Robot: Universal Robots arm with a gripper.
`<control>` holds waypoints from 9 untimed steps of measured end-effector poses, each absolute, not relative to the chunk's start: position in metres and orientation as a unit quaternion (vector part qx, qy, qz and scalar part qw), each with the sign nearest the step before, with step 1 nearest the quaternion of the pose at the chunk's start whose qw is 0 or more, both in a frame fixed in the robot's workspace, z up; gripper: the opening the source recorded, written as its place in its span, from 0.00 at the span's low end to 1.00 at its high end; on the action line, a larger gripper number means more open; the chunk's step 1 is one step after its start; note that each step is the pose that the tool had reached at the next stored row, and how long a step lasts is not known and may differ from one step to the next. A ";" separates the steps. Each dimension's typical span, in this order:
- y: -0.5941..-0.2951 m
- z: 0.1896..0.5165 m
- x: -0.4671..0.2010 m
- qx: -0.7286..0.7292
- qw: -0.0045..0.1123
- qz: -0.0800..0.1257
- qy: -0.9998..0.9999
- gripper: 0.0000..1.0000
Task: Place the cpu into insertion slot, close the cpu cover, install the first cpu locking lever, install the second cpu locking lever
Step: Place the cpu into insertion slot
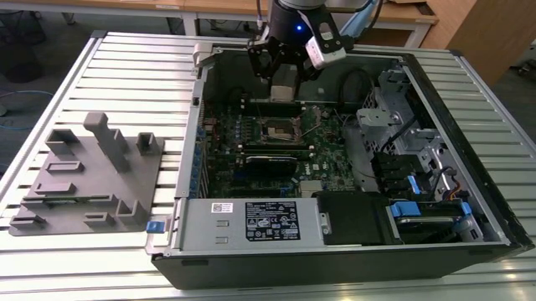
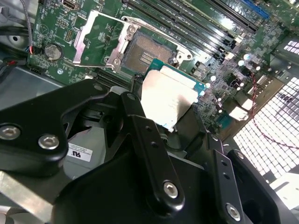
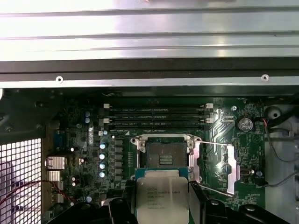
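The gripper [image 2: 169, 106] pinches the chip [image 2: 163, 93] by its edges, near the open socket [image 2: 145, 53]. I judge the chip should stay level and squared to the socket's rim, seating gently without sliding.

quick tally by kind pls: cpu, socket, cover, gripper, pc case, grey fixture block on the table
cpu: 1
insertion slot, bare: 1
cpu cover, swung open: 1
gripper, jaws shut on the cpu: 1
computer case, side open: 1
grey fixture block: 1
total: 6
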State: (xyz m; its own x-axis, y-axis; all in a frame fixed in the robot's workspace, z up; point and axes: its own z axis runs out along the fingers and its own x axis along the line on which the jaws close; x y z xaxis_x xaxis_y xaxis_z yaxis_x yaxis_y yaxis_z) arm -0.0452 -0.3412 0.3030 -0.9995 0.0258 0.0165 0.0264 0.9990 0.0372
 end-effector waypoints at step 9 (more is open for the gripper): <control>-0.341 0.298 -0.045 -0.013 0.008 -0.019 -1.000 0.54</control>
State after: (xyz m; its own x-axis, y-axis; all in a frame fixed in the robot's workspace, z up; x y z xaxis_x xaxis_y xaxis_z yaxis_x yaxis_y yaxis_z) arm -0.0453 -0.3413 0.2977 -0.9995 0.0257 0.0165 0.0263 0.9990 0.0372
